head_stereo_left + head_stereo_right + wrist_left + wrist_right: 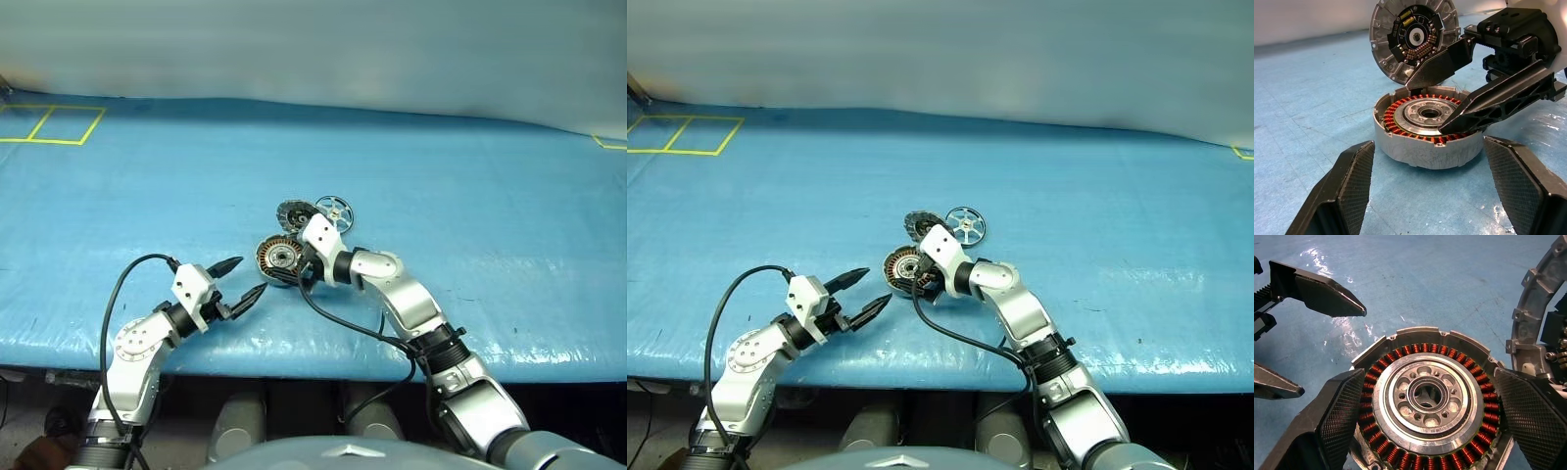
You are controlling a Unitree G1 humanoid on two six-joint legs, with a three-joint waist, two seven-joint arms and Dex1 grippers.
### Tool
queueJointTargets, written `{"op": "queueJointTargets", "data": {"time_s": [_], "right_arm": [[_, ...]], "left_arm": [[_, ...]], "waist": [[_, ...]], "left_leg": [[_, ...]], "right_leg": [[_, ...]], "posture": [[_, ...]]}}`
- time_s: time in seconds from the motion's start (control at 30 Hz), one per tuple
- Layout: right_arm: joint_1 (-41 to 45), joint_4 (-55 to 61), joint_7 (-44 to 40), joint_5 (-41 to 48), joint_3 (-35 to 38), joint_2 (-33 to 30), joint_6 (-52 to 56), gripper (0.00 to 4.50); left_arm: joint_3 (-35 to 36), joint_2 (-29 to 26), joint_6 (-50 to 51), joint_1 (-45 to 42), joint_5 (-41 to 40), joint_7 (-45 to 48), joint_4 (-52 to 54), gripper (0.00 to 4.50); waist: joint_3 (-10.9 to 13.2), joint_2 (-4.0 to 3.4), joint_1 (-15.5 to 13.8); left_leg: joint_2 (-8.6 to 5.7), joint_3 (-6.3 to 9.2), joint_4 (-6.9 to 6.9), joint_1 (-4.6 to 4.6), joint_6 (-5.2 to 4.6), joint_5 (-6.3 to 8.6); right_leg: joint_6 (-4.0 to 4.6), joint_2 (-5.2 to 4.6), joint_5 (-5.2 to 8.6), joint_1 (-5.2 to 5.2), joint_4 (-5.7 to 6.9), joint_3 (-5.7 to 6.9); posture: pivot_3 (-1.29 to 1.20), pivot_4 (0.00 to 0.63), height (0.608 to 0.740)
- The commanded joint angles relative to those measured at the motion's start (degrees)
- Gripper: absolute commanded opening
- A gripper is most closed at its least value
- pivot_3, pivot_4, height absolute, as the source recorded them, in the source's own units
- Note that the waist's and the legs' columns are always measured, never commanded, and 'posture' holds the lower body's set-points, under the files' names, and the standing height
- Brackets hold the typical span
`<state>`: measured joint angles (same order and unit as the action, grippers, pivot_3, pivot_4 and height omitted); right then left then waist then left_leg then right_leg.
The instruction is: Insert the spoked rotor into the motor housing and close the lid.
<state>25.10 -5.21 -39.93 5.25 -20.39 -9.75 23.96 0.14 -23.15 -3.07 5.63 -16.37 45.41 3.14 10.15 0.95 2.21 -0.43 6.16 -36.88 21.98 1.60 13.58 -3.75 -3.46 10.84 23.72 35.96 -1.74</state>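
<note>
Black right gripper [1425,416] jaws wide, straddling housing [1427,128], gripping nothing. Left gripper [238,282] open, empty, just beside housing. Copper windings exposed, hub bare. Lid [1413,36] stands tilted up at housing's rim. Rotor [965,224] lies flat on blue mat beyond lid, not yet inserted. Rotor likely light, rigid, slick metal; best pinched across rim, not spokes.

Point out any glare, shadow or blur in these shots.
Right wrist view: white glare patches on the blue table cover; the claw pads at the bottom look soft. Left wrist view: the motor cup is sharp and casts a soft shadow. Head views: even light, little glare.
</note>
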Motion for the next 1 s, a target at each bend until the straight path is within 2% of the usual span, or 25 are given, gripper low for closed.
{"op": "queueJointTargets", "data": {"time_s": [0.03, 0.1, 0.4, 0.53, 0.77, 1.0], "right_arm": [[-0.56, 4.04, -0.75, 2.23, 1.27, 0.52, -0.14, 4.48], [-1.0, 4.76, -1.09, 2.71, 1.14, 0.39, 0.08, 4.11], [-3.79, 10.07, -2.93, 6.79, 1.91, 0.23, 0.77, 4.11], [-8.8, 18.22, -4.34, 9.39, 3.68, -4.28, 2.27, 4.11], [-19.4, 29.24, -4.2, 11.04, 8.29, -16.65, 7.07, 4.11], [-18.24, 25.05, 4.42, 6.94, 12.03, -17.27, 9.66, 4.11]], "left_arm": [[0.02, -0.07, -1.05, -0.14, 0.06, 0.0, 0.28, 3.85], [0.03, -0.13, -1.02, -0.12, 0.02, 0.06, 0.28, 3.85], [-0.2, -0.22, -0.91, -0.5, 0.06, 0.28, -0.09, 3.85], [-0.23, -0.18, -0.84, -0.17, -0.15, 0.27, 0.18, 3.85], [0.53, -0.75, -0.86, -0.4, -0.91, 0.84, -0.46, 3.85], [0.82, -1.03, -0.59, -2.2, -1.51, 1.5, -1.48, 3.85]], "waist": [[0.0, 0.0, 0.0], [0.0, 0.0, 0.0], [0.0, -0.01, 0.01], [0.0, 0.0, -0.28], [0.01, 0.01, -0.22], [0.01, 0.02, -0.27]], "left_leg": [[0.0, 0.0, 0.01, 0.0, 0.0, 0.0], [0.0, 0.0, 0.04, 0.0, 0.0, 0.0], [0.01, 0.0, 0.05, 0.0, 0.0, 0.0], [-0.01, 0.03, 0.08, 0.04, 0.01, 0.01], [0.01, 0.0, 0.06, 0.06, 0.04, 0.05], [0.04, -0.05, -0.06, 0.1, 0.05, 0.05]], "right_leg": [[0.0, 0.0, 0.0, 0.0, 0.0, 0.0], [0.01, 0.0, 0.01, 0.02, -0.01, 0.0], [0.01, 0.0, 0.01, 0.02, -0.01, 0.0], [0.01, -0.02, 0.02, 0.02, -0.07, 0.0], [0.0, -0.05, 0.04, 0.04, -0.1, 0.03], [0.0, -0.05, 0.04, 0.05, -0.1, 0.05]], "posture": [[0.0, 0.15, 0.74], [0.0, 0.15, 0.74], [0.0, 0.15, 0.74], [0.0, 0.15, 0.74], [0.0, 0.15, 0.74], [0.0, 0.15, 0.74]]}}
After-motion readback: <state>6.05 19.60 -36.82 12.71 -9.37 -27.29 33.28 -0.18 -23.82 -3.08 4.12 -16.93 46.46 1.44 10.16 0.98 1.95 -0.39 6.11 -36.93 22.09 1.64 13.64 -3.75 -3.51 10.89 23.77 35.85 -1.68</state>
